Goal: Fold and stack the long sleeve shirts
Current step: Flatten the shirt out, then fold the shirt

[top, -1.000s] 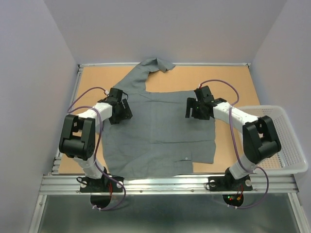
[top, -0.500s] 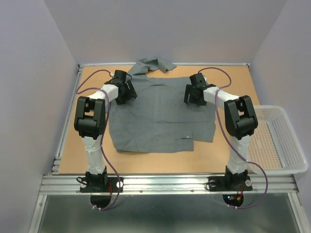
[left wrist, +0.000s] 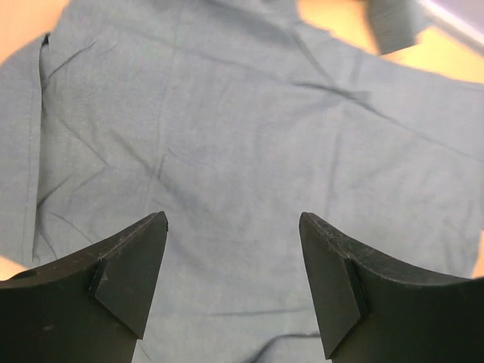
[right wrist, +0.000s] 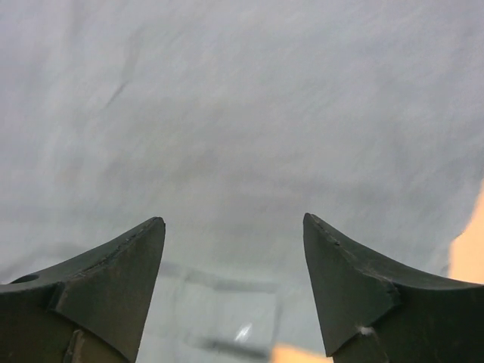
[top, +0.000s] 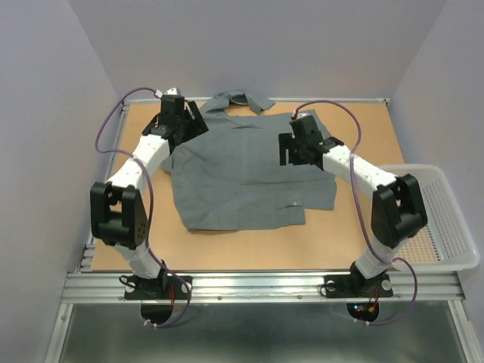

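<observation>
The grey long sleeve shirt (top: 242, 178) lies spread on the tan table, a sleeve bunched at the far edge. It fills the left wrist view (left wrist: 249, 144) and the right wrist view (right wrist: 242, 128). My left gripper (top: 184, 125) is open and empty above the shirt's far left corner. My right gripper (top: 293, 149) is open and empty above the shirt's far right part. In both wrist views the jaws stand wide apart with only cloth below them.
A white mesh basket (top: 448, 227) stands at the table's right edge. Bare tan table (top: 355, 121) shows around the shirt. Grey walls enclose the back and sides. The arms' purple cables loop above the table.
The shirt has been dragged toward the far edge. Both grippers moved farther back over it and now hang open above the cloth.
</observation>
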You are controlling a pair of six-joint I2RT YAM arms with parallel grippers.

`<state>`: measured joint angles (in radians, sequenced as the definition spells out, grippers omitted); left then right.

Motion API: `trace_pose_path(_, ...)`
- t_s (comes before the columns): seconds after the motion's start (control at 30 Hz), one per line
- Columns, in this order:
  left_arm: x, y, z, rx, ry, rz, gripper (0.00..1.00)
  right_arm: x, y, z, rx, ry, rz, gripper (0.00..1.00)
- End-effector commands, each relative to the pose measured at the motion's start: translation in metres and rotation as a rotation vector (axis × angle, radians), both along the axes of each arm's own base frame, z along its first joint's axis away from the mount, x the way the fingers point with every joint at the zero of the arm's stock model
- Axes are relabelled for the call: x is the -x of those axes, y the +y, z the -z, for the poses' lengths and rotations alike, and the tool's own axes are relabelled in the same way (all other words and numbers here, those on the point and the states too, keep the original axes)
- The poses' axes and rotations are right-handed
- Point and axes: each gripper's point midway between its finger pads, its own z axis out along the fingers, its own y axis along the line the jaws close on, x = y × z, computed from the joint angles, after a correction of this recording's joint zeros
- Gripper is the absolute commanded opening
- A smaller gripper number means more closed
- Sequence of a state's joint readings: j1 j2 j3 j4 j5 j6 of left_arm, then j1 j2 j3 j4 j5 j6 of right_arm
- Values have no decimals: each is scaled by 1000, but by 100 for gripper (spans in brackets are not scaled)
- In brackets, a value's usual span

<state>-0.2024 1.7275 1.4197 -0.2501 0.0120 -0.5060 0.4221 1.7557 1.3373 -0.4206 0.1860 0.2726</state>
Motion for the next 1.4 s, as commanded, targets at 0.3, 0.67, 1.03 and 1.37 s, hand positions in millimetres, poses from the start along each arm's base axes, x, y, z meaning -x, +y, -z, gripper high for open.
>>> trace_pose_path(0.3, 77, -37, 62, -36, 112, 101, 82, 162, 90, 55, 50, 203, -353, 58)
trace_pose_path(0.67, 58, -50, 117, -30, 211, 85, 82, 207, 74, 120, 119, 361, -370, 48)
trace_pose_path(1.03, 51, -39, 135, -58, 247, 37, 82, 305, 51, 112, 90, 643, -423, 46)
trace_pose_path(1.37, 45, -17, 142, -73, 262, -3, 82, 364, 17, 84, 101, 867, -441, 46)
